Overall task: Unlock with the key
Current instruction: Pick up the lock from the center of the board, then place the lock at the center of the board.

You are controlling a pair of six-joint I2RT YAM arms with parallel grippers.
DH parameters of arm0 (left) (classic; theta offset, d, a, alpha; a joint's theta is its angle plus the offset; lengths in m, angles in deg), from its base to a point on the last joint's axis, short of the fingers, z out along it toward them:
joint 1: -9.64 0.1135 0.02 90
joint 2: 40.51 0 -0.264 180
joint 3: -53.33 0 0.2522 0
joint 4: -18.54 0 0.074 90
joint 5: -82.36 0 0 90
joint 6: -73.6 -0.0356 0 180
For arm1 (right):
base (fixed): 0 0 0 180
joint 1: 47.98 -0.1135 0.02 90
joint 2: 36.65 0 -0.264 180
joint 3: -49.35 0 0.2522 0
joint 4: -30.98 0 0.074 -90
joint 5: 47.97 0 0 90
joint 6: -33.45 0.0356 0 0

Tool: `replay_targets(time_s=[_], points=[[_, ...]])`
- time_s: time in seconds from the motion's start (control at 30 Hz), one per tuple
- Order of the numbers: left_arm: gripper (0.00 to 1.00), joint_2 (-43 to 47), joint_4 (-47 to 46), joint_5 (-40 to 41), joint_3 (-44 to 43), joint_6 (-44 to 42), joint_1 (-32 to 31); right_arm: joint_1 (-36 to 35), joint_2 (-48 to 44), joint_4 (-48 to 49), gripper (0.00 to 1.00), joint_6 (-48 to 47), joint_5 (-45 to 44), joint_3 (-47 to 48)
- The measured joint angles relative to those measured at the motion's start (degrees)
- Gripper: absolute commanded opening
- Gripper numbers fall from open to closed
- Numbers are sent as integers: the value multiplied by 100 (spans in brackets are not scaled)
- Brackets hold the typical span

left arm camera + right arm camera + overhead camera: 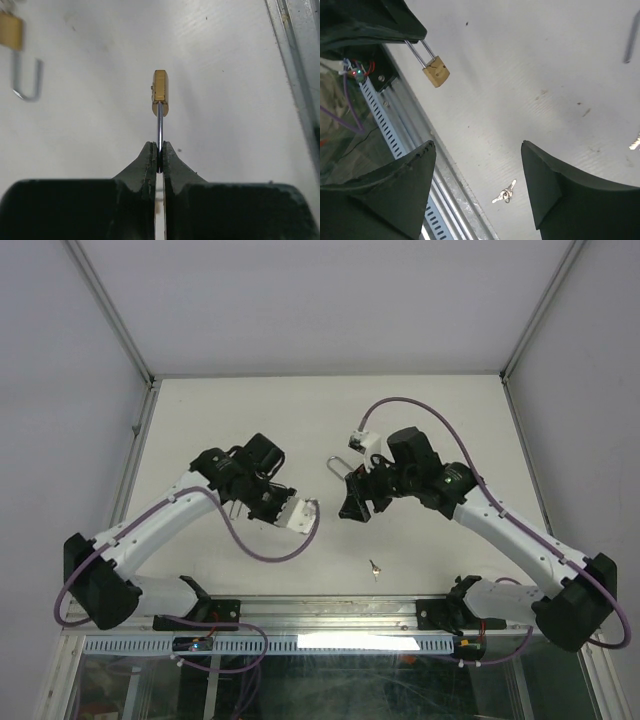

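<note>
Key is down flat on the bench, on the near-edge side of the right hand and clear of it. That right hand is spread wide, nothing between its fingers. The left hand is clamped tight on the steel shackle of a brass padlock, whose body pokes out past the fingertips.

Three brass padlocks plus one key bunch
</note>
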Motion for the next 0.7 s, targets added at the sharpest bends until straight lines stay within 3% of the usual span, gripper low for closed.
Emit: replay_targets(time_s=[0.17,0.37,0.7], points=[[0,-1438,570,1088,-931,2138,-138,2,-367,157,71,205,-782,2],[0,-2358,1211,1475,-1132,4225,-131,70,-367,28,71,450,-1733,2],[0,-3348,1285,1928,-1558,6387,330,22,-369,28,71,544,-2033,2]])
